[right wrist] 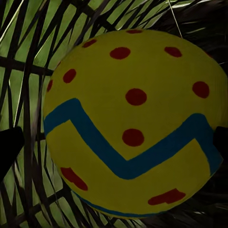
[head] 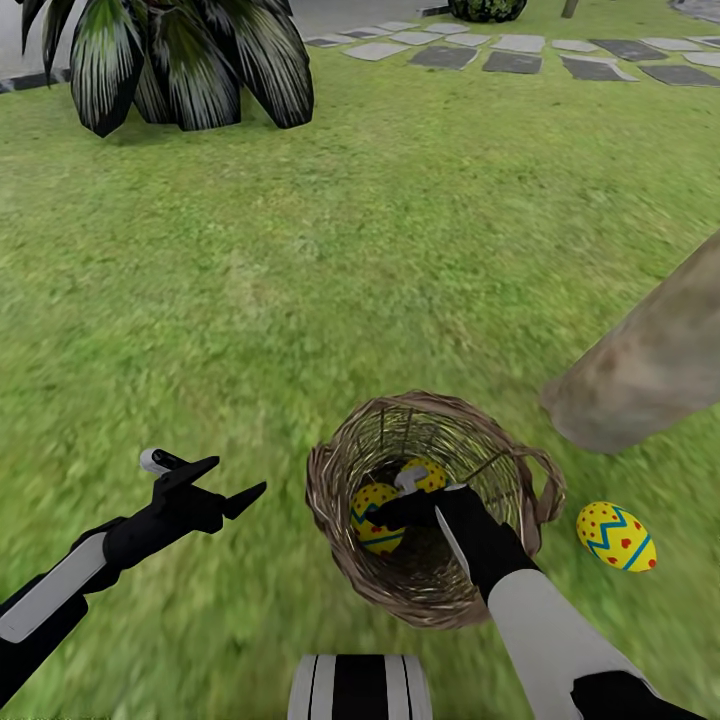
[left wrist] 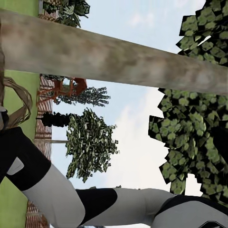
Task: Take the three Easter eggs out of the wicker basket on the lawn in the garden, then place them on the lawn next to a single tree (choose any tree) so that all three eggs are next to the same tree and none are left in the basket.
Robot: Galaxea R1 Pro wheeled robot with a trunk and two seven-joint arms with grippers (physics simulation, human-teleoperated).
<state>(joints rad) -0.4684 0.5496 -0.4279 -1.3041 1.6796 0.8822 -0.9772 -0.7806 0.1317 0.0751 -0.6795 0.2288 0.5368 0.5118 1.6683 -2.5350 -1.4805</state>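
- The right gripper (head: pixel 392 510) is down inside the round brown woven wicker basket (head: pixel 340 545) on the green mottled lawn (head: pixel 300 250), its black fingers spread either side of a yellow egg with red dots and a blue zigzag band (right wrist: pixel 135 123); whether they already press it, I cannot tell.
- From the wrist camera that egg sits right of centre between the dark fingertips (right wrist: pixel 9 145), so the line-up looks slightly off to me.
- A second yellow egg (head: pixel 428 473) lies just behind in the basket; I'd close slowly so it isn't knocked.
- The lift should go straight up, clear of the thick braided rim.
- A third yellow dotted egg (head: pixel 616 536) already lies on the grass just beside the thick grey-beige tree trunk (head: pixel 650 365); put this one down near it.
- The left gripper (head: pixel 220 482) hovers over grass beside the basket, fingers parted, holding nothing.
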